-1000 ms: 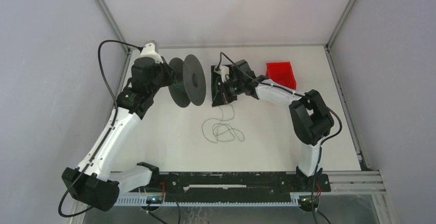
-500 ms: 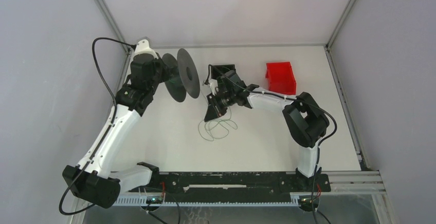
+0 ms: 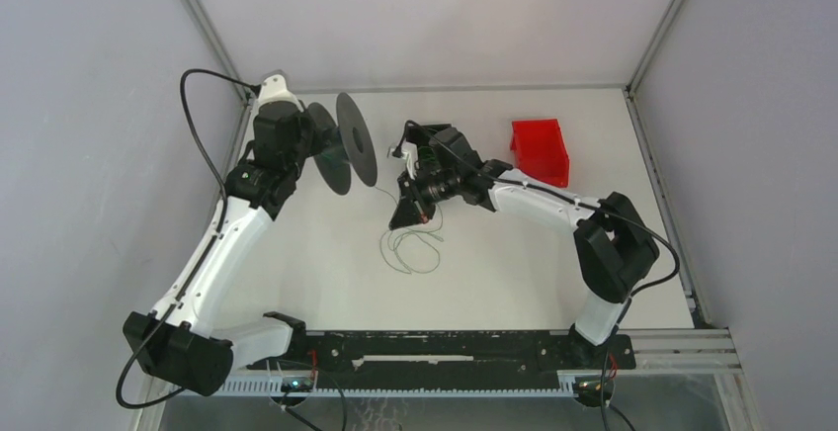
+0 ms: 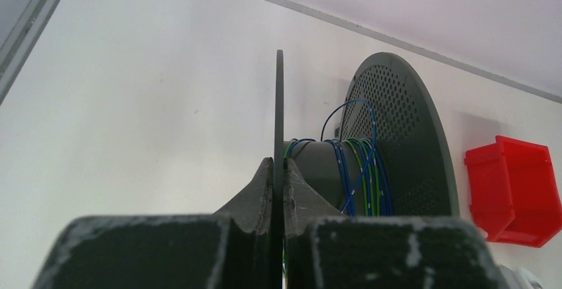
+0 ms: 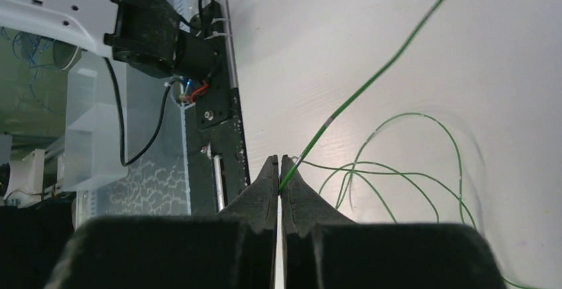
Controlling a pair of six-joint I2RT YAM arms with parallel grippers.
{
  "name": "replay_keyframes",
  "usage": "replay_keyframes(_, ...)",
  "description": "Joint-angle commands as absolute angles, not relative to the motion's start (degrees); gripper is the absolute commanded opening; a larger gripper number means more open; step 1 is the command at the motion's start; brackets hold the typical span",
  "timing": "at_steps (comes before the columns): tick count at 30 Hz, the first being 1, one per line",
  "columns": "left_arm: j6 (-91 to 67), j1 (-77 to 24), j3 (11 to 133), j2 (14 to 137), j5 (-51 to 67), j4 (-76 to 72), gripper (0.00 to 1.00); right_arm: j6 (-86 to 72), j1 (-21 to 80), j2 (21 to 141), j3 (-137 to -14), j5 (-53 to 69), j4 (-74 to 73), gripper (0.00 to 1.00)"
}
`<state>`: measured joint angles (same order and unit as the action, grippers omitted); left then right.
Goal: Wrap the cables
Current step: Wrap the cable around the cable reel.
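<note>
Cables (image 5: 371, 80) meet the right gripper (image 5: 279, 170), whose jaws are clenched on one thin green strand; from there it runs straight and slanting up toward the spool (image 3: 351, 144), its far end cut off behind the dark flange; slack green loops lie on the table (image 3: 494, 263) beside the fingertips; the left gripper (image 4: 278, 176) is clamped on the spool's near flange, disc on edge; blue and green turns circle the hub; from above the strand is barely traceable.
</note>
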<state>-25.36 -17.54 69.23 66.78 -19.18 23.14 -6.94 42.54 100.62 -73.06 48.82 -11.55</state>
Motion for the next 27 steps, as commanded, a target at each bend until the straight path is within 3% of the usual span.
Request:
replay_keyframes(1,-23.6,-17.68,72.75,65.96,-21.52,15.38,0.0,-4.48,44.18,96.1,-73.61,51.35,-10.86,0.0)
replay_keyframes(13,-12.52,-25.38,68.59,66.97,-28.36,9.9,0.0,0.69,48.07,96.24,-91.58,50.11,-28.13,0.0)
replay_keyframes(27,-0.91,-32.52,63.59,65.45,-26.57,5.93,0.0,-8.73,39.79,98.53,-100.63,50.02,-26.28,0.04)
